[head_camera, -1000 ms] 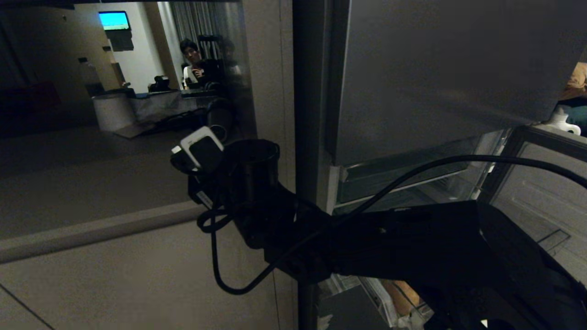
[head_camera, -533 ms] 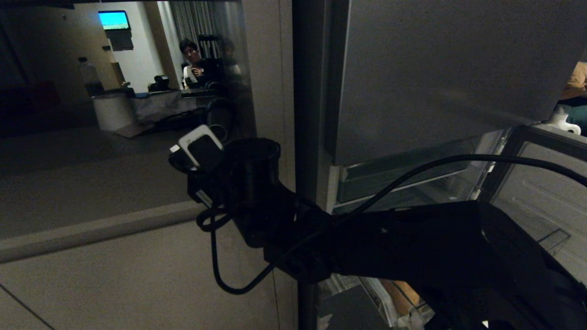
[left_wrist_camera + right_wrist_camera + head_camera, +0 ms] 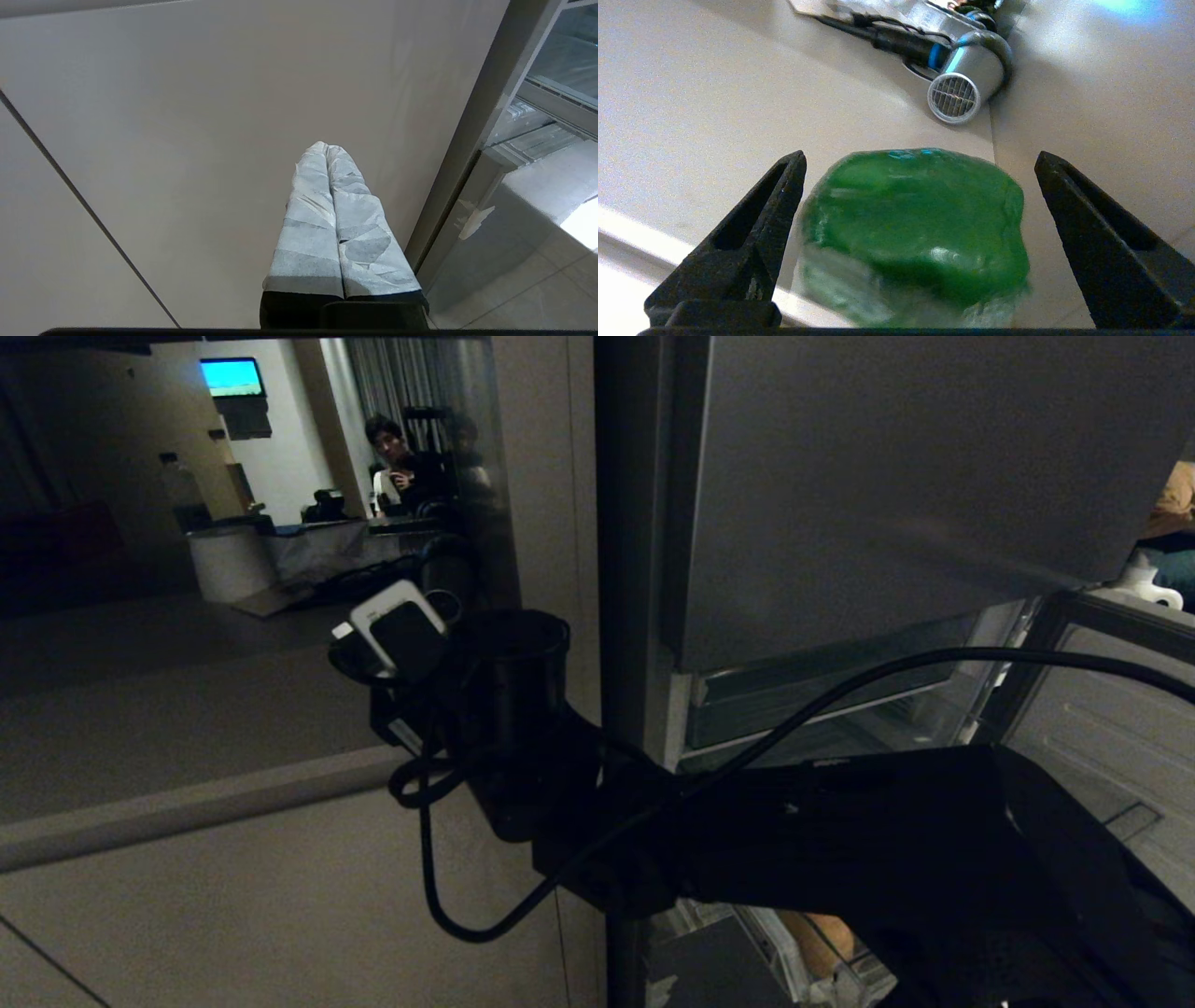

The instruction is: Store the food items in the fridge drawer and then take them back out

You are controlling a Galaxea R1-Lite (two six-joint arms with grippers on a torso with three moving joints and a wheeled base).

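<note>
In the right wrist view a glossy green food item [image 3: 920, 224] lies on a beige surface. My right gripper [image 3: 920, 156] is open, with one black finger on either side of the item and a gap on both. In the head view my right arm [image 3: 747, 840] reaches across to the left, and its fingers are hidden behind the wrist. Under that arm, at the bottom edge, a clear fridge drawer [image 3: 775, 947] holds a tan-brown lump [image 3: 823, 941]. My left gripper [image 3: 327, 147] is shut and empty, its taped fingers pressed together in front of a beige panel.
A silver nozzle with a mesh face and dark cables [image 3: 955, 91] lies just beyond the green item. The dark grey fridge door [image 3: 887, 495] hangs above the drawer. A glossy panel [image 3: 280, 523] reflects a room with a seated person. A black cable [image 3: 840, 686] loops over my right arm.
My right wrist has crept slightly left and upward in the head view. Nothing else has moved.
</note>
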